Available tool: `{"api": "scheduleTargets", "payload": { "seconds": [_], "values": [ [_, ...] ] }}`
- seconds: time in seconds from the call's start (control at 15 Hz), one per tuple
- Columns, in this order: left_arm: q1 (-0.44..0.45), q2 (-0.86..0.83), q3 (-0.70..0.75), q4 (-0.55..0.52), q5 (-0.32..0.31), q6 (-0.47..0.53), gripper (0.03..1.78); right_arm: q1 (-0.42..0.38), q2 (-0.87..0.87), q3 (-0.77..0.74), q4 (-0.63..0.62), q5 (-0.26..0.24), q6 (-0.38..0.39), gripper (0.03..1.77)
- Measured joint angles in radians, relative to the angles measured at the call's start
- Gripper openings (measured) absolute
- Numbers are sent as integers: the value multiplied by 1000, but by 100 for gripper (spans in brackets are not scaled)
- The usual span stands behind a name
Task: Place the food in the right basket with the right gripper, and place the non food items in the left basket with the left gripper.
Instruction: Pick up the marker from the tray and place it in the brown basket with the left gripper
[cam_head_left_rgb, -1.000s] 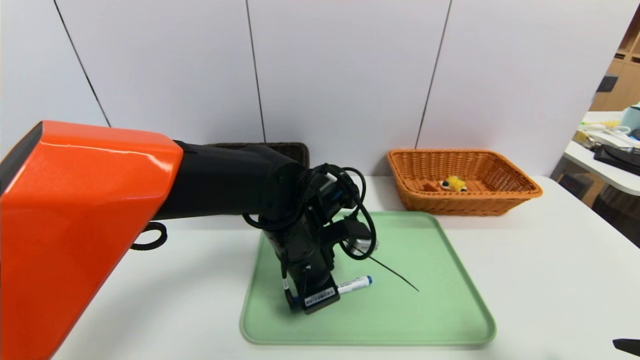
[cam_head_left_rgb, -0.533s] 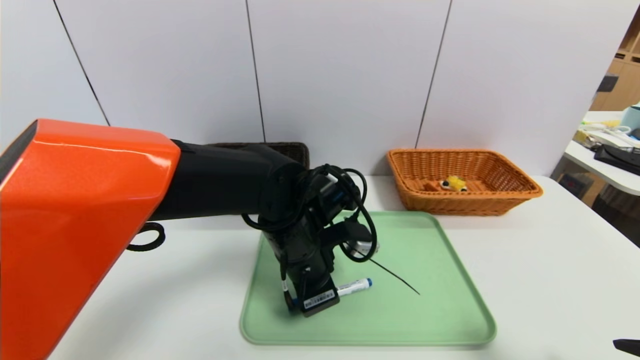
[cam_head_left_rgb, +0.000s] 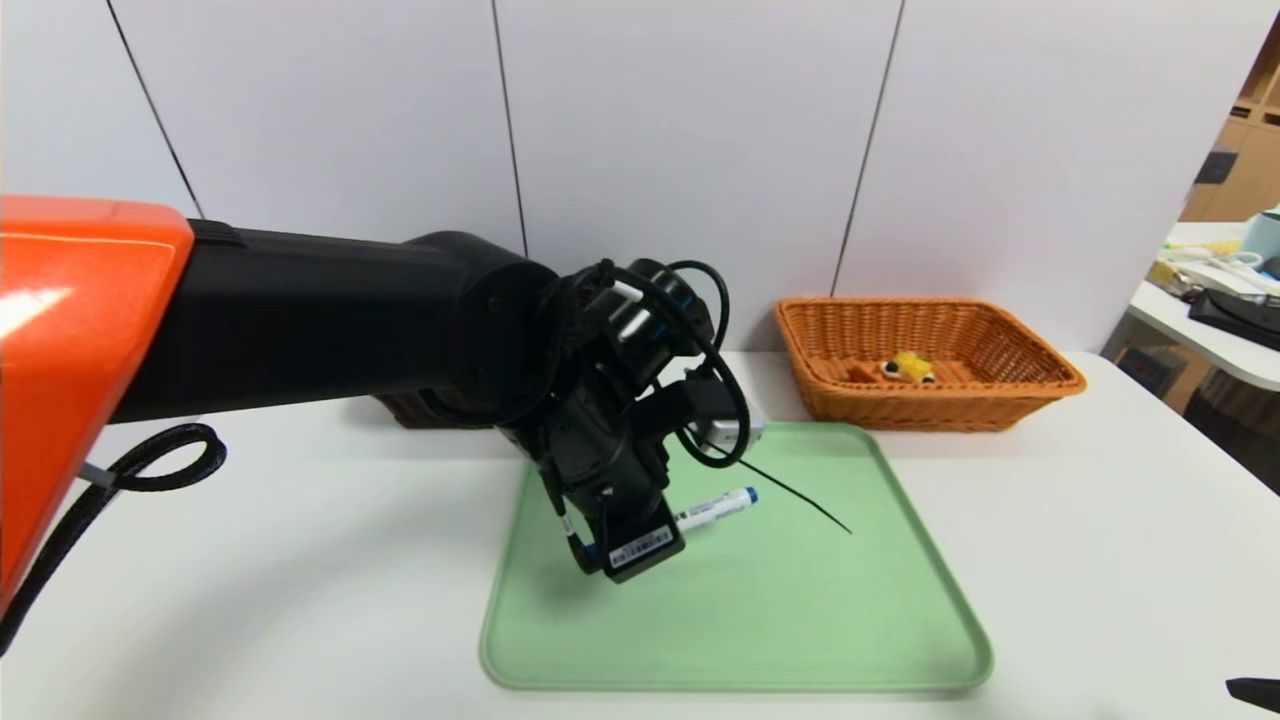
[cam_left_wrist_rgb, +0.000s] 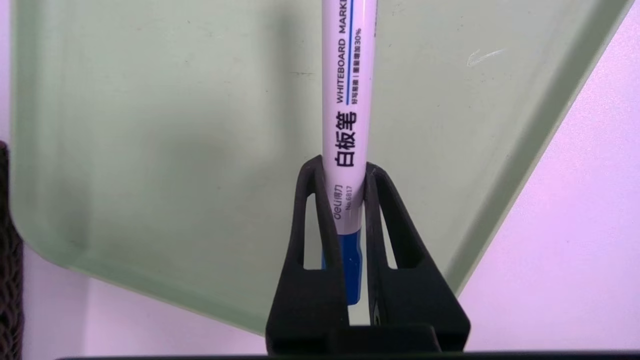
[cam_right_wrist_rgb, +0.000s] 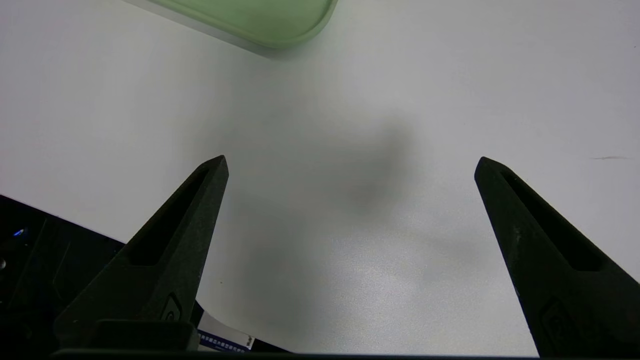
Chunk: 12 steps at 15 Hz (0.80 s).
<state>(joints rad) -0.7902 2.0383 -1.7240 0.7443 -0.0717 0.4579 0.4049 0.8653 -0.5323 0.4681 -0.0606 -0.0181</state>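
While the left gripper (cam_left_wrist_rgb: 343, 172) pinches the marker pen (cam_left_wrist_rgb: 347, 100), its arm hides most of the left basket (cam_head_left_rgb: 420, 410)

White marker (cam_head_left_rgb: 712, 510) w/ blue cap (tilted, above tray), waffle wedge (cam_head_left_rgb: 906, 368) in orange basket (cam_head_left_rgb: 1040, 385)

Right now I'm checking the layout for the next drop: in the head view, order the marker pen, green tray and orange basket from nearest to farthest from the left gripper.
1. Marker pen: clamped in the left gripper, sticking out to its right.
2. Green tray: directly beneath it.
3. Orange basket: far right, by the wall, food inside.
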Motion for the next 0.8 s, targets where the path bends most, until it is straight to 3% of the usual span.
{"api": "scheduleTargets", "payload": {
  "seconds": [0.27, 0.8],
  "values": [
    [3, -79, 0, -74, 89, -26, 17, 6, 3, 0, -1, 0, 0, 170],
    [11, -202, 2, -99, 228, -97, 17, 9, 8, -3, -1, -1, -16, 170]
  ]
}}
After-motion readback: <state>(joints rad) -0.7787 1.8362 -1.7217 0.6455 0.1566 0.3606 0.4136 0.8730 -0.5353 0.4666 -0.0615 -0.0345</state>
